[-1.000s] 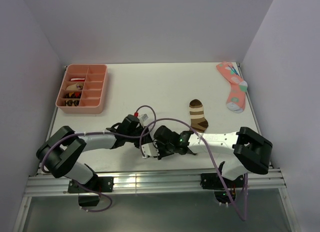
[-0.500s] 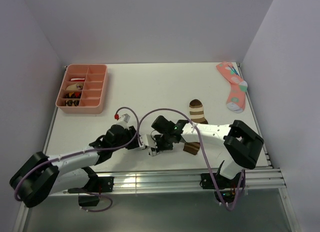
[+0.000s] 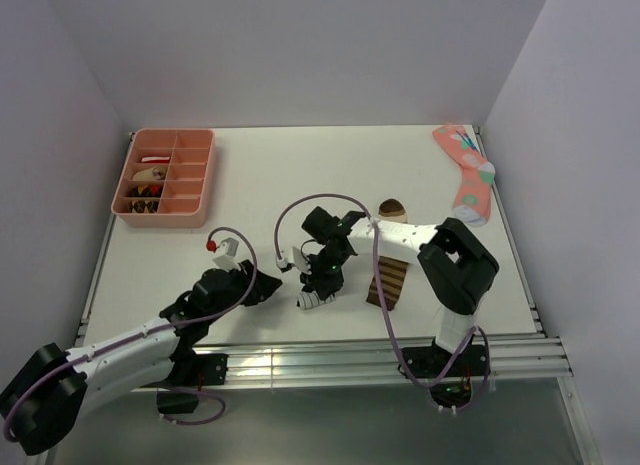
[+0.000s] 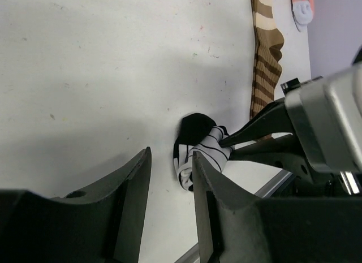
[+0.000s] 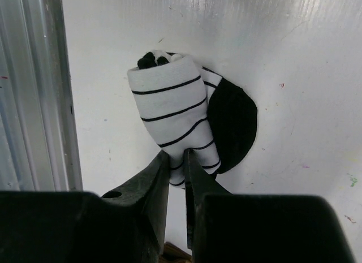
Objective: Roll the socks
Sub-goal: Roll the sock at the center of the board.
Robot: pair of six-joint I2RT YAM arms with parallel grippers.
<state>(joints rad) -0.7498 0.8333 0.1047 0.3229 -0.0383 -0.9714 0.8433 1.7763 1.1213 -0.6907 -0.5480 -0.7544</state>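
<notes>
The small white sock (image 3: 312,298) with thin black stripes is rolled into a bundle near the table's front edge. It also shows in the right wrist view (image 5: 169,104), its black end beside the roll. My right gripper (image 5: 176,156) is shut on the near end of the roll; from above it (image 3: 320,283) sits right over it. My left gripper (image 4: 171,158) is open and empty, just left of the roll (image 4: 199,147), and shows at lower left from above (image 3: 272,289). The brown-and-tan striped sock (image 3: 390,257) lies stretched out flat to the right.
A pink compartment tray (image 3: 165,177) holding small items stands at the back left. A pink dotted sock (image 3: 468,175) lies at the back right. The metal rail (image 5: 34,87) of the front edge runs close beside the roll. Grey walls enclose the table.
My left gripper has let go and pulled back to the left, away from the roll. My right arm has swung round, still holding the white sock. The brown sock's lower part now lies uncovered.
</notes>
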